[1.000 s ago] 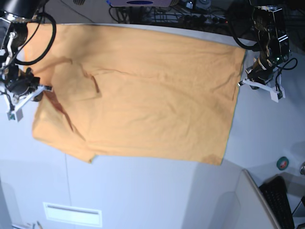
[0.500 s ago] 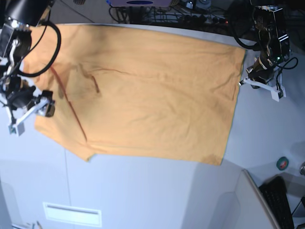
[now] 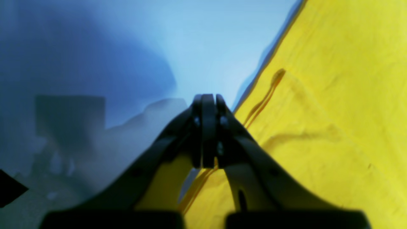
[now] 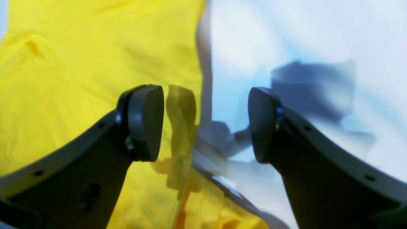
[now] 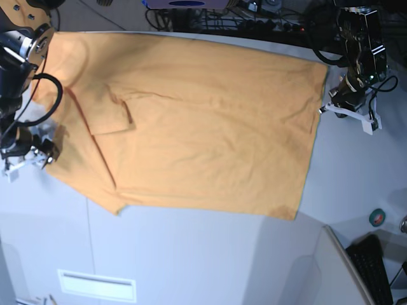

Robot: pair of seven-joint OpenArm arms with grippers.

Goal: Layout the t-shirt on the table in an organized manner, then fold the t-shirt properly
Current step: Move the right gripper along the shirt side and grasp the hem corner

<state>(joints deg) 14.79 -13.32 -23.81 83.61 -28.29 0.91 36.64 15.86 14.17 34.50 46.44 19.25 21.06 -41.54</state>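
Observation:
The orange-yellow t-shirt (image 5: 203,127) lies spread nearly flat across the table (image 5: 191,254), with a sleeve fold and creases near its left end. My right gripper (image 5: 27,155) hovers at the shirt's left edge. In the right wrist view it (image 4: 205,124) stands open, the shirt's edge (image 4: 95,63) passing under the gap and nothing held. My left gripper (image 5: 327,109) sits at the shirt's right edge. The left wrist view shows it (image 3: 206,105) shut, with the hem (image 3: 270,86) running beneath the fingers and no cloth visible between the tips.
A black keyboard (image 5: 372,267) and a small green roll (image 5: 377,217) lie at the lower right. Cables and equipment (image 5: 254,22) crowd the back edge. A thin seam (image 5: 89,235) and a white slot (image 5: 96,284) mark the front of the table.
My right gripper opened and let go of the shirt's left part, which settled flat. That arm then drew down and left off the cloth. The left arm stayed put.

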